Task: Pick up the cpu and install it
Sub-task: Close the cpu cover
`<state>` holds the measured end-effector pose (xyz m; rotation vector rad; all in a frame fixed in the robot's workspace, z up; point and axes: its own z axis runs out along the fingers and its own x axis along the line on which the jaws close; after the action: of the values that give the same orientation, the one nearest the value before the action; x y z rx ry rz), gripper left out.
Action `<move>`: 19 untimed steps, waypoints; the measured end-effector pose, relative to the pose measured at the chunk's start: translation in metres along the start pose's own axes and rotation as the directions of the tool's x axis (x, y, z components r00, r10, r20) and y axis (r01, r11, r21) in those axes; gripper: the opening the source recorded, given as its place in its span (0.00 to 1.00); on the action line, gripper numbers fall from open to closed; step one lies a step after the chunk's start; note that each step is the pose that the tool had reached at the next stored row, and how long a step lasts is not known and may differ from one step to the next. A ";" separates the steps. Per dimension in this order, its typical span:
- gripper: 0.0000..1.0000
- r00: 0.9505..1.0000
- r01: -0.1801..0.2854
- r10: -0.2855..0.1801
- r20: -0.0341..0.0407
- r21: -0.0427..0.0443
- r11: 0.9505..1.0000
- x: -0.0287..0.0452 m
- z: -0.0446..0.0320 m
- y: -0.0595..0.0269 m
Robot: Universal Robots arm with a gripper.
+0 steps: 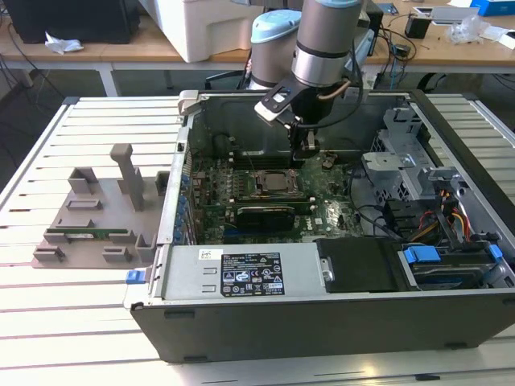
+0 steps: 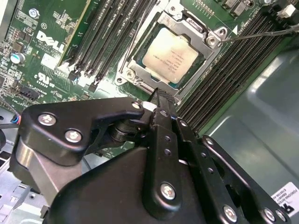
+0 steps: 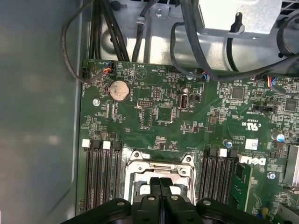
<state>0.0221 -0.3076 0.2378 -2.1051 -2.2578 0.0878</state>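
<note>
The cpu (image 2: 170, 55), a pale silvery square, lies flat in the metal-framed socket (image 2: 212, 41) on the green motherboard (image 1: 322, 213) inside the open computer case (image 1: 322, 322). In the exterior view the cpu (image 1: 273, 183) sits mid-board. My gripper (image 1: 304, 153) hangs just above the board, beside the socket on the exterior view's right. In the first wrist view its two black fingers (image 3: 152, 185) press together over the socket frame (image 3: 159, 164). My gripper (image 2: 159, 94) is shut and holds nothing; its tip ends at the socket's edge.
A grey fixture (image 1: 88, 233) holding a green memory stick (image 1: 84, 235) lies on the slatted table, on the exterior view's left. Black memory slots (image 2: 107, 37) flank the socket. The power supply (image 1: 249, 273), drive cage (image 1: 402, 153) and cables (image 3: 196, 46) crowd the case.
</note>
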 end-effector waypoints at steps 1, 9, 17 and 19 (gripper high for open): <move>0.11 1.000 0.000 0.000 0.000 0.000 1.000 0.0000 0.0007 0.0000; 0.11 1.000 0.000 0.000 0.000 0.000 1.000 0.0001 0.0160 -0.0007; 0.11 1.000 0.000 0.000 0.000 0.000 1.000 0.0027 0.0312 -0.0364; 0.11 1.000 0.000 0.000 0.000 0.000 1.000 0.0030 0.0324 -0.0403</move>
<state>-0.0207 -0.3076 0.2086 -2.1053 -2.2578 0.0880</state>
